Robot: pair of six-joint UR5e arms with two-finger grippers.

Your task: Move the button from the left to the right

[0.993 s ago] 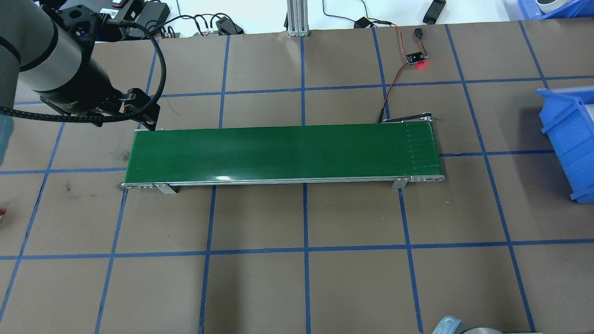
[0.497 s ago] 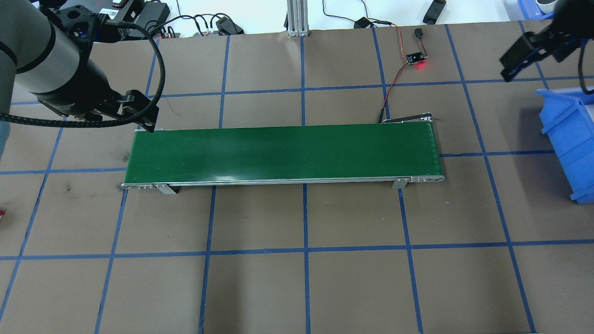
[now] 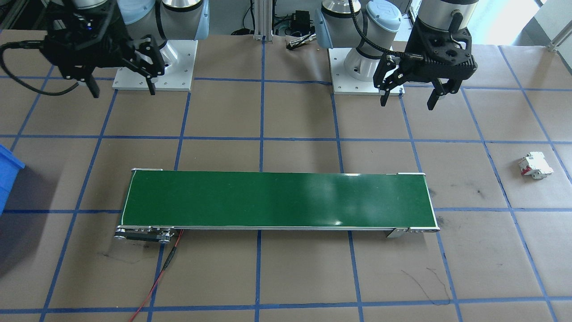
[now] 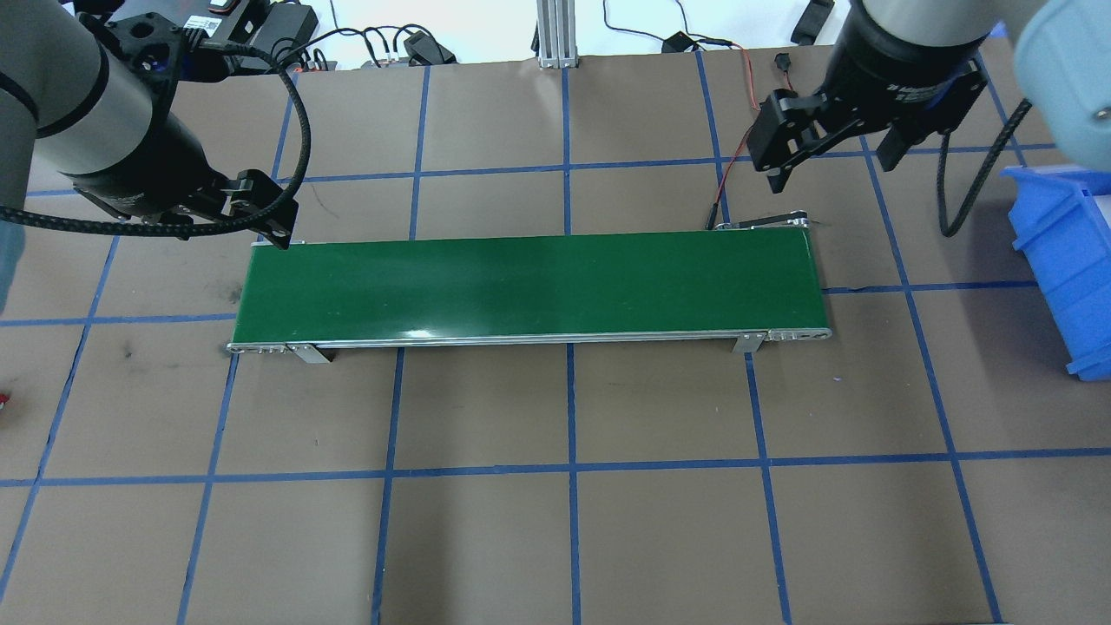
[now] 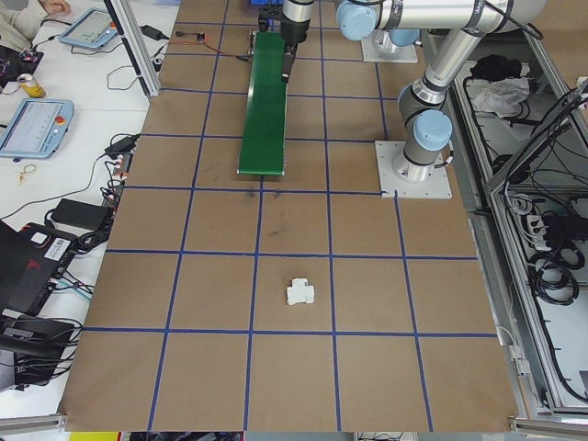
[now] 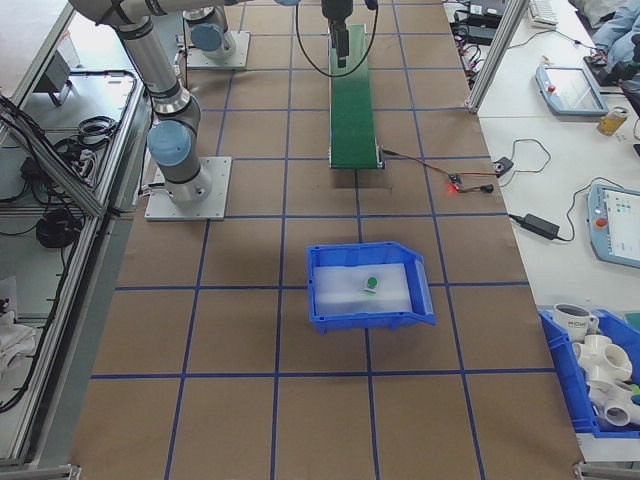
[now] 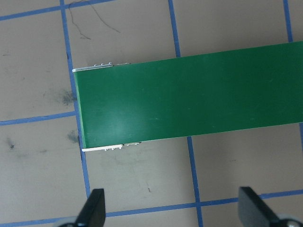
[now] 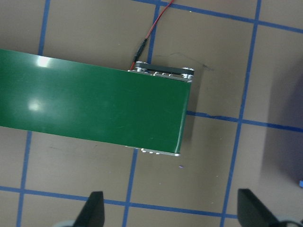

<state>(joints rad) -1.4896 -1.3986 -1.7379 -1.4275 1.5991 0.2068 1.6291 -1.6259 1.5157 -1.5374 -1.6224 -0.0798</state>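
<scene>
The button [image 6: 371,284], with its green cap up, lies inside the blue bin [image 6: 330,300] in the exterior right view; no other view shows it. My left gripper [image 3: 407,103] hangs open and empty behind the conveyor's left end [image 7: 94,113]. My right gripper [image 3: 123,93] is also open and empty, hovering behind the conveyor's right end [image 8: 165,118]. Both wrist views show wide-apart fingertips [image 7: 94,208] with only brown table between them. The green belt [image 4: 529,286] carries nothing.
A white breaker with red marks [image 3: 535,165] lies on the table past the conveyor's left end. The blue bin [image 4: 1063,252] stands at the table's right side. A red wire [image 3: 156,277] runs from the conveyor's right end.
The right arm has swung into the overhead view from the far right and now hangs behind the conveyor's right end. The left arm has barely moved.
</scene>
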